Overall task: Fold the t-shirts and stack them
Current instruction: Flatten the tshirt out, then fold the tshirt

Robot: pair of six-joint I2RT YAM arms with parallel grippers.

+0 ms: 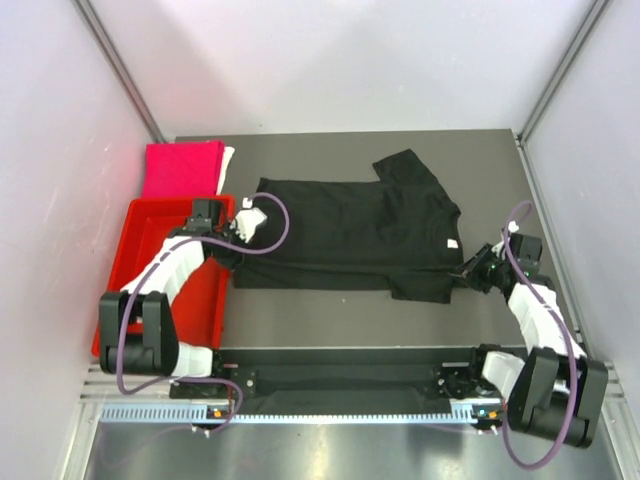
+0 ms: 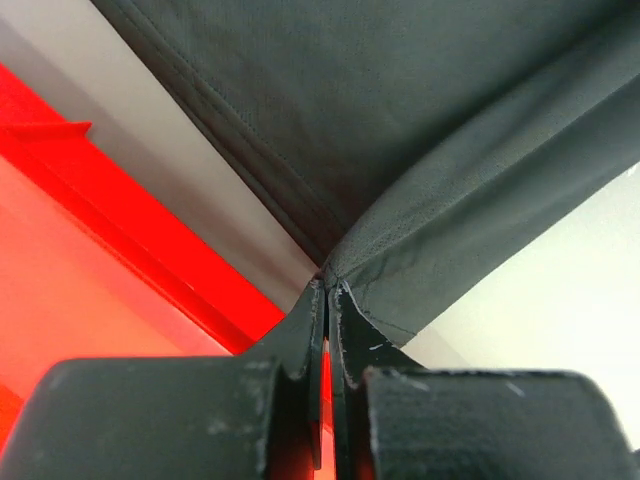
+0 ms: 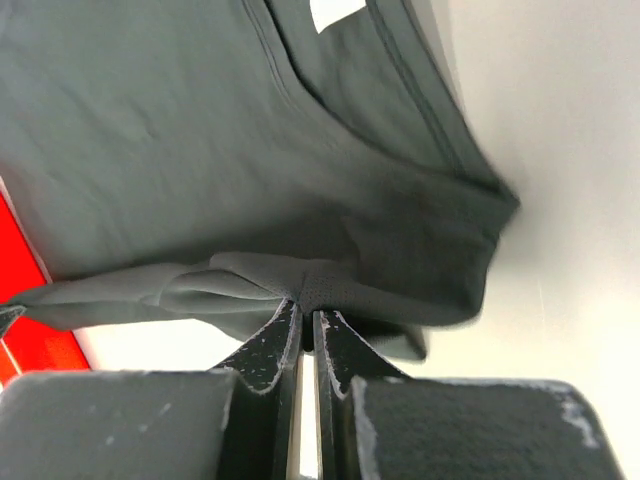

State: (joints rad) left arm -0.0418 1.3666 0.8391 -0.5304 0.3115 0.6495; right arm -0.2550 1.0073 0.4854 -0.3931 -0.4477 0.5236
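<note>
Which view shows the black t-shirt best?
Top external: the whole black t-shirt lies spread out. The left wrist view shows only a corner pinched in the left gripper; the right wrist view, cloth pinched in the right gripper and a white label.

So the red plastic tray (image 1: 150,222) sits just left of the left jaws, out by the table's left side. In the left wrist view its rim (image 2: 120,230) runs diagonally right up to those jaws, and some red even shows in the slit between them. From the right jaws it's way off, just a red sliver (image 3: 40,345) at the far left. The dark grey tabletop (image 1: 330,315) lies under both sets of jaws and looks pale up close (image 2: 560,300). White walls (image 1: 340,60) box everything in beyond the jaws, with metal corner posts (image 1: 120,70). The left wall (image 1: 60,150) glows a bit pinkish.
</note>
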